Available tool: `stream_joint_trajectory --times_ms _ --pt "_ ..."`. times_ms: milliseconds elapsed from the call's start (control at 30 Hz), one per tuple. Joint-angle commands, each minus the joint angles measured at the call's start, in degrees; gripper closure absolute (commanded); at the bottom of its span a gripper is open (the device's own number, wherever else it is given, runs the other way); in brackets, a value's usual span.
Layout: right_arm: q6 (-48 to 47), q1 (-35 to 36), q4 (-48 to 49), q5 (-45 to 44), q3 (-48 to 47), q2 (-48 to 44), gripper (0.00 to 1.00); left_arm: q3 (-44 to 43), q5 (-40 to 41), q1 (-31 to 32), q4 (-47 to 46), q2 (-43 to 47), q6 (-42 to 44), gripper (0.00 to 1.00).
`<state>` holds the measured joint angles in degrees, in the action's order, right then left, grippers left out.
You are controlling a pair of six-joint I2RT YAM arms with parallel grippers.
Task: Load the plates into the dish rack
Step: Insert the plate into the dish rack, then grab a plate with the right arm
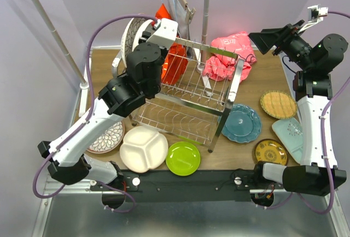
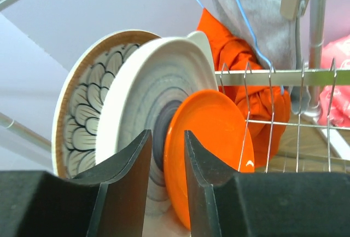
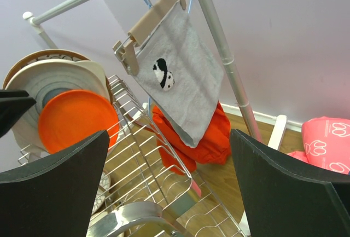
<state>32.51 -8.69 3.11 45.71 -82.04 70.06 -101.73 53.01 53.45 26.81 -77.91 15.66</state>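
Note:
The dish rack (image 1: 219, 92) (image 2: 273, 75) (image 3: 158, 155) stands mid-table. At its left end three plates stand on edge: a floral one (image 2: 82, 111), a white ringed one (image 2: 142, 89) and an orange one (image 2: 213, 133) (image 3: 71, 119). My left gripper (image 1: 159, 28) (image 2: 167, 134) straddles the orange plate's rim, jaws apart, with a gap on the left side. More plates lie flat: white divided (image 1: 143, 148), lime green (image 1: 183, 158), teal (image 1: 241, 123), yellow patterned (image 1: 270, 151), pale aqua (image 1: 290, 133), woven tan (image 1: 278, 104), floral (image 1: 106, 137). My right gripper (image 1: 261, 39) (image 3: 169, 133) hovers at the back right, open and empty.
A white-poled clothes rail (image 1: 54, 26) spans the back, with a grey cloth (image 3: 175, 78) hanging from a clip hanger. An orange-red cloth (image 3: 197, 133) lies behind the rack and a pink cloth (image 1: 229, 56) at the back right. The left arm reaches over the rack's left side.

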Motion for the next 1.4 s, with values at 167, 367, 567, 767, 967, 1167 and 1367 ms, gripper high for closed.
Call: stream_joint_trajectory --times_ms 167,367,567,767,967,1167,1367 --pt "-1.2 -0.2 -1.6 -0.1 1.0 -1.2 0.00 -6.3 -2.8 -0.3 -0.6 1.4 -3.3 0.55" --pt "-4.1 -0.3 -2.9 -0.5 1.6 -1.9 0.00 -6.1 -6.3 -0.3 -3.9 4.4 -5.9 0.46" --pt "-6.6 -0.5 -6.6 -1.5 2.9 -2.8 0.00 -6.0 -9.2 -0.4 -4.9 5.9 -8.4 0.43" --pt "-12.4 -1.2 -13.0 -5.2 4.3 -4.0 0.00 -5.8 -11.9 -0.5 -6.6 7.9 -12.0 0.39" --pt "-20.9 -3.2 -22.7 -11.3 7.0 -4.8 0.00 0.7 -16.5 -0.6 -10.5 13.5 -15.4 0.35" --pt "-31.2 -4.1 -33.9 -16.7 10.9 -3.0 0.00 8.3 -22.9 -0.6 -12.7 19.7 -21.5 0.33" --pt "-44.0 -4.1 -44.8 -20.4 11.2 3.1 0.00 15.0 -26.2 -0.7 -13.2 26.6 -29.1 0.32"
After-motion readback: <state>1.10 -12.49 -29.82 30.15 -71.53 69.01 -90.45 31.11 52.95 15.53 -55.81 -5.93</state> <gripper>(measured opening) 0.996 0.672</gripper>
